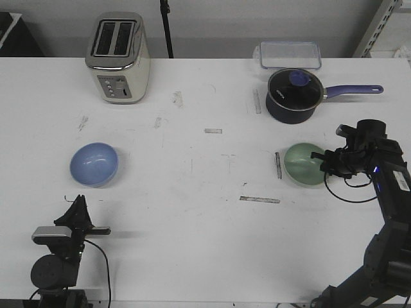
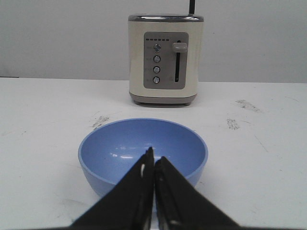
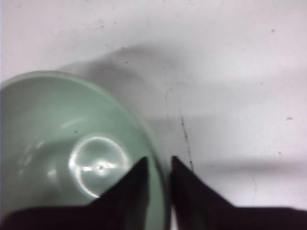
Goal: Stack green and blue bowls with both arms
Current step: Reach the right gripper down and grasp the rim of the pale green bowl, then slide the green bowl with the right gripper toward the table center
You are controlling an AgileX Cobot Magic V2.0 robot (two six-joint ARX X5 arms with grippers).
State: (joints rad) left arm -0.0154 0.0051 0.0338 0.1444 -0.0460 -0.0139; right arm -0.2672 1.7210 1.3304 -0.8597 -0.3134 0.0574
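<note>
The light blue bowl (image 1: pixel 94 163) sits upright on the white table at the left. It fills the middle of the left wrist view (image 2: pixel 143 153). My left gripper (image 1: pixel 79 200) is shut and empty, well above the table near the table's front edge, a short way from the bowl, its tips (image 2: pixel 153 155) pointing at it. The mint green bowl (image 1: pixel 303 164) sits at the right. My right gripper (image 1: pixel 320 160) is closing over its right rim, one finger inside the bowl (image 3: pixel 72 143) and one outside, with the rim between the tips (image 3: pixel 159 165).
A cream toaster (image 1: pixel 118 57) stands at the back left and also shows in the left wrist view (image 2: pixel 164 60). A dark blue long-handled saucepan (image 1: pixel 294 95) with a glass lid and a clear lidded box (image 1: pixel 289 54) stand behind the green bowl.
</note>
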